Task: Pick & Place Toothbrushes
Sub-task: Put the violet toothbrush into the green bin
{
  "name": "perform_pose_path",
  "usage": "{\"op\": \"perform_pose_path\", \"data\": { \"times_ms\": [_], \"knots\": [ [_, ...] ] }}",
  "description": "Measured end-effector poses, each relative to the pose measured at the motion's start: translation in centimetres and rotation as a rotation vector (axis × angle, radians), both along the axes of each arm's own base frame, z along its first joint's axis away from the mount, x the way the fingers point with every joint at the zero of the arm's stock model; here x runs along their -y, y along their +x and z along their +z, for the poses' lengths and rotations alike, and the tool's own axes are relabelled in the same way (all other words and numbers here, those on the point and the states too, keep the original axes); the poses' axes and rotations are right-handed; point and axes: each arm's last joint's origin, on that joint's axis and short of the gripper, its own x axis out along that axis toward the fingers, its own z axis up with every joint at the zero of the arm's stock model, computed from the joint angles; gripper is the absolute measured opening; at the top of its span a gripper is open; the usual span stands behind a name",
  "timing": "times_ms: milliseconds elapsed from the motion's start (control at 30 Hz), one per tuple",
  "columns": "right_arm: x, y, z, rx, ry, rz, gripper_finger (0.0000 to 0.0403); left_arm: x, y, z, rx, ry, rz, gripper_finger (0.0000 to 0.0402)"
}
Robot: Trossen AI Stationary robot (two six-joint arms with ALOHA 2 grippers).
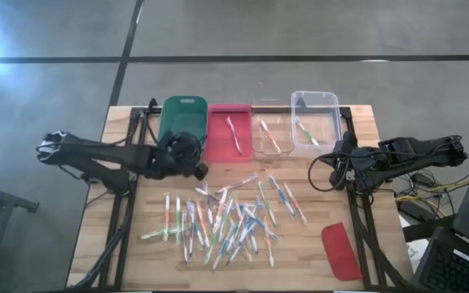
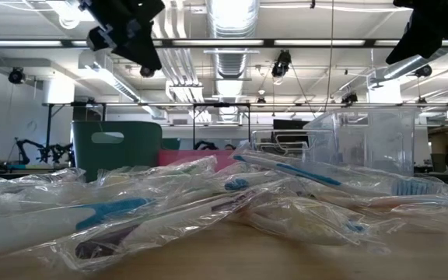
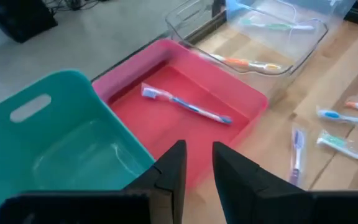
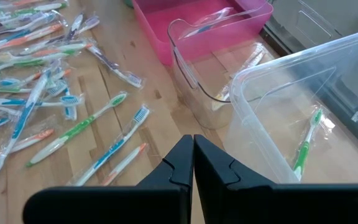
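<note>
sorting underway: my left gripper, fingers slightly apart and empty, hovers by the red bin; right gripper pressed together. toothbrushes piled at six o'clock; i'd fetch one.

Along the far edge of the pale wooden slatted table four containers stand in a row. At one end is a dark green plastic bin with a slot handle; just beside it sits a shallow pink-red plastic tray. Next comes a low clear plastic tub, then a taller clear plastic box. Well apart from them, near the table's front corner, a flat red oblong lid lies on the wood. Grey concrete floor surrounds the table.
</note>
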Motion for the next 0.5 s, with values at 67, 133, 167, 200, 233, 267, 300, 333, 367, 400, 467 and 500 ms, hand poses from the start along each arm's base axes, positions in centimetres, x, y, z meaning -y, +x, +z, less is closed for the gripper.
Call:
{"op": "perform_pose_path", "data": {
  "times_ms": [67, 133, 167, 200, 233, 267, 300, 333, 367, 400, 467, 500],
  "knots": [
    [0.0, 0.0, 0.0, 0.000, 0.000, 0.000, 0.0008, 1.1, -0.3, -0.4, -0.023, -0.001, -0.011, 0.0083],
    [0.0, 0.0, 0.0, 0.000, 0.000, 0.000, 0.0008, 2.3, -0.6, -0.8, -0.043, 0.003, -0.028, 0.0083],
    [0.0, 0.0, 0.0, 0.000, 0.000, 0.000, 0.0008, 2.8, -0.7, -0.9, -0.051, 0.012, -0.037, 0.0083],
    [0.0, 0.0, 0.0, 0.000, 0.000, 0.000, 0.0008, 3.3, -0.8, -1.1, -0.065, 0.023, -0.053, 0.0083],
    [0.0, 0.0, 0.0, 0.000, 0.000, 0.000, 0.0008, 3.7, -1.0, -1.2, -0.086, 0.039, -0.081, 0.0083],
    [0.0, 0.0, 0.0, 0.000, 0.000, 0.000, 0.0008, 4.2, -1.1, -1.3, -0.124, 0.061, -0.123, 0.0083],
    [0.0, 0.0, 0.0, 0.000, 0.000, 0.000, 0.0008, 4.6, -1.2, -1.4, -0.169, 0.092, -0.169, 0.0083],
    [0.0, 0.0, 0.0, 0.000, 0.000, 0.000, 0.0008, 4.9, -1.4, -1.6, -0.222, 0.126, -0.220, 0.0083],
    [0.0, 0.0, 0.0, -0.001, 0.000, 0.000, 0.0008, 5.1, -1.6, -1.7, -0.276, 0.154, -0.273, 0.0083],
    [0.0, 0.0, 0.0, 0.000, 0.000, 0.000, 0.0008, 5.3, -1.7, -1.8, -0.332, 0.177, -0.326, 0.0083],
    [0.0, 0.0, 0.0, 0.000, 0.000, 0.000, 0.0008, 5.6, -2.0, -2.1, -0.431, 0.200, -0.438, 0.0083],
    [0.0, 0.0, 0.0, -0.001, 0.000, 0.000, 0.0008, 5.7, -2.1, -2.2, -0.455, 0.187, -0.472, 0.0083]
  ]
}}
